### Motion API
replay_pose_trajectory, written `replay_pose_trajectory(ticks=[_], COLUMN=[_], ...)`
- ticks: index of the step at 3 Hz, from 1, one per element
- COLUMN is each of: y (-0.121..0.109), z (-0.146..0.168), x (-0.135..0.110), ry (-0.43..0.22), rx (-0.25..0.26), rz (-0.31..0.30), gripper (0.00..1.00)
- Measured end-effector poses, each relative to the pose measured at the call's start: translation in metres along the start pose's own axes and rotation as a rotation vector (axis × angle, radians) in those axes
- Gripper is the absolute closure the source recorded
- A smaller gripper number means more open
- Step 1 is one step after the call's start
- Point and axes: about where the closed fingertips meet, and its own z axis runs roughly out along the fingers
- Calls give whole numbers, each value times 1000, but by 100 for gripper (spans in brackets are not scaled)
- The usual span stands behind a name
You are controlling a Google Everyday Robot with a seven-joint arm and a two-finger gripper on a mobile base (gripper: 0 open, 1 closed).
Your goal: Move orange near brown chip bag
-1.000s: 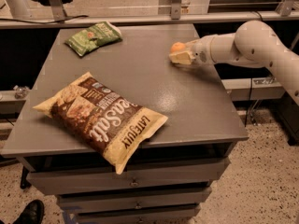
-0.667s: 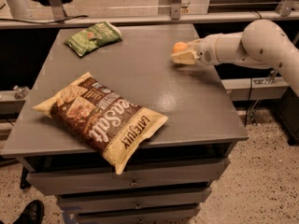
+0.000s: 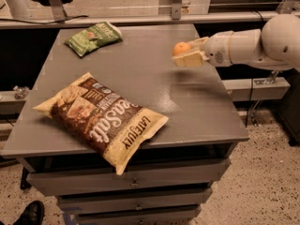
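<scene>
The orange is a small round fruit held between the pale fingers of my gripper, which reaches in from the right and holds it a little above the grey table, near its right side. The brown chip bag lies flat on the front left of the table, dark brown with pale yellow edges and white "Sea Salt" lettering. Its lower corner hangs over the front edge. The orange is well apart from the bag, up and to the right of it.
A smaller green snack bag lies at the table's back left. The white arm stretches over the right edge. Drawers sit below the tabletop. A metal rail runs behind the table. A dark shoe shows at bottom left.
The gripper has lifted the orange slightly off the table; it was lower, at the surface, a second ago. Both bags have stayed put.
</scene>
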Motion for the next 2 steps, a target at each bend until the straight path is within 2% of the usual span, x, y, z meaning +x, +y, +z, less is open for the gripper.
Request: replay_pose_trajectory(ticks=[1, 2], y=[39, 39], z=[-14, -14], x=[-14, -14], ry=[-60, -60], rx=[-109, -108], rz=[-41, -41], gripper=[100, 100])
